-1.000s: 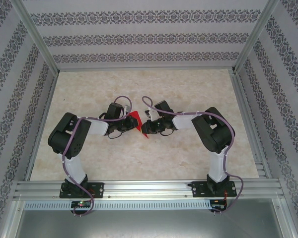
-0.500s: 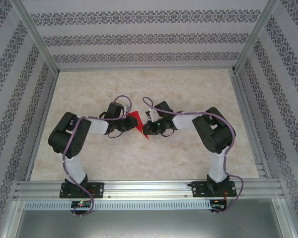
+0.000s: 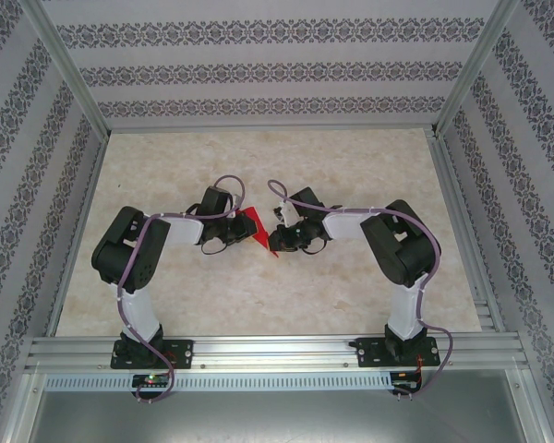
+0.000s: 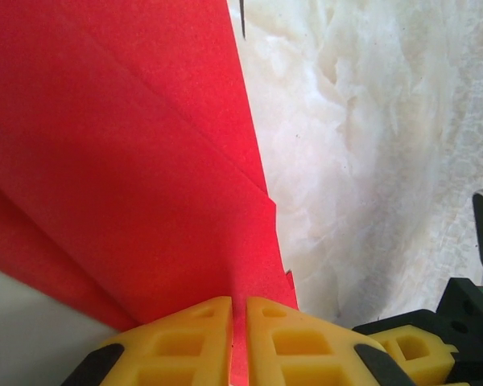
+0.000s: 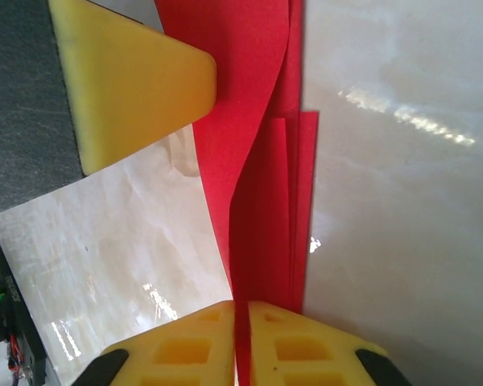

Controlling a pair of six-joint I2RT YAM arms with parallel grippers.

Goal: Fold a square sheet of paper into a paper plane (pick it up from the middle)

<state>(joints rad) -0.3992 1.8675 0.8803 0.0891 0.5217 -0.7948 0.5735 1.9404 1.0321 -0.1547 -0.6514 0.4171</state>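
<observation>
The left pincer (image 4: 238, 310) and right pincer (image 5: 243, 310) stay clamped on the bright red, layered folded paper (image 3: 251, 227) between them, over the pale marbled surface (image 3: 258, 157). It has barely shifted, so they are likely setting a crease.

No legible text, label or number anywhere.

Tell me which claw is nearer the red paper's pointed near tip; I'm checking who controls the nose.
Right. The right claw pinches the red paper right beside that tip; the left claw grips it farther off, to the left.
</observation>
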